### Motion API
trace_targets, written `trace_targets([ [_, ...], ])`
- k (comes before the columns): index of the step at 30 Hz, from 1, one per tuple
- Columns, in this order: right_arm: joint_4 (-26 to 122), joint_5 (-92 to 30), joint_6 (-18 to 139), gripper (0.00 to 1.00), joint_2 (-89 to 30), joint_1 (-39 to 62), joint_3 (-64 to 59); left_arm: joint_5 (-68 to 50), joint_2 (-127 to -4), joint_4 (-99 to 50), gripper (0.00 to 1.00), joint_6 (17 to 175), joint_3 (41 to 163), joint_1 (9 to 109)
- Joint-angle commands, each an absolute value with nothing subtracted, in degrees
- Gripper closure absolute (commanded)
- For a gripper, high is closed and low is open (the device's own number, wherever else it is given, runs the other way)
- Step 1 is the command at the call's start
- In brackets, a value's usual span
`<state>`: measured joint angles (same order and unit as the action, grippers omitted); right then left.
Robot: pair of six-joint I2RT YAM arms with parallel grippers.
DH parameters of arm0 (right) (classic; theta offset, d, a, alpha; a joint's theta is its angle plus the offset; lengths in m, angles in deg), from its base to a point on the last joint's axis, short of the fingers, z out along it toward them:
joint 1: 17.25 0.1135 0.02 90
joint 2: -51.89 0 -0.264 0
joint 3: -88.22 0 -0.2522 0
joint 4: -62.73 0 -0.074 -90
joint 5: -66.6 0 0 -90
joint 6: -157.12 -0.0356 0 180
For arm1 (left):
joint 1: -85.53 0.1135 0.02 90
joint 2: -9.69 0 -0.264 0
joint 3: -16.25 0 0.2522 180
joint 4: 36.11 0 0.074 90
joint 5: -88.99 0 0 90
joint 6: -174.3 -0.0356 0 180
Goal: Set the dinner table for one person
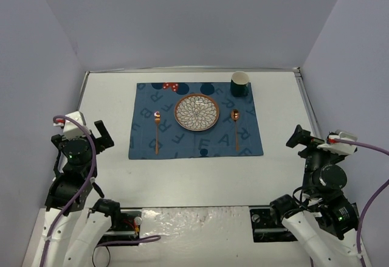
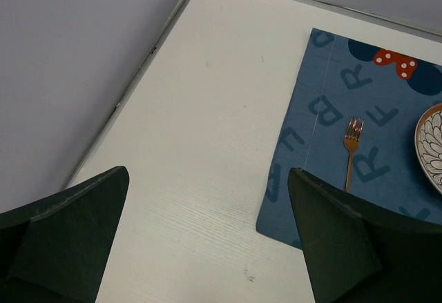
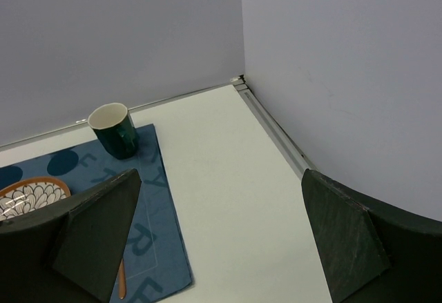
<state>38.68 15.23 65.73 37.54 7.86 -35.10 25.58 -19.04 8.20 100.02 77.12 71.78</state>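
Observation:
The white dinner table (image 1: 106,100) carries a dark blue letter-printed placemat (image 1: 194,121). On the placemat a patterned plate (image 1: 196,112) lies in the middle, a copper fork (image 1: 157,131) to its left and a copper spoon (image 1: 236,127) to its right. A dark green mug (image 1: 239,84) stands at the mat's far right corner. My left gripper (image 1: 102,134) is open and empty over bare table left of the mat; its wrist view shows the fork (image 2: 352,144). My right gripper (image 1: 299,137) is open and empty right of the mat; its wrist view shows the mug (image 3: 114,130).
Grey walls enclose the table on the left, far and right sides, with a metal rail (image 3: 276,127) along the right edge. Bare tabletop lies on both sides of the mat (image 2: 207,110) and between the mat and the arm bases (image 1: 194,176).

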Motion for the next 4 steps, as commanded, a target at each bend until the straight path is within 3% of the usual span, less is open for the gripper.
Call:
trace_targets([
  [1,43.8,15.7,66.5,0.0,36.4,7.8,-35.0,21.8,-20.9,3.3,0.03,100.4,77.9,73.8],
  [4,44.0,15.4,66.5,0.0,35.9,7.8,-35.0,21.9,-20.8,3.4,0.03,100.3,77.8,73.8],
])
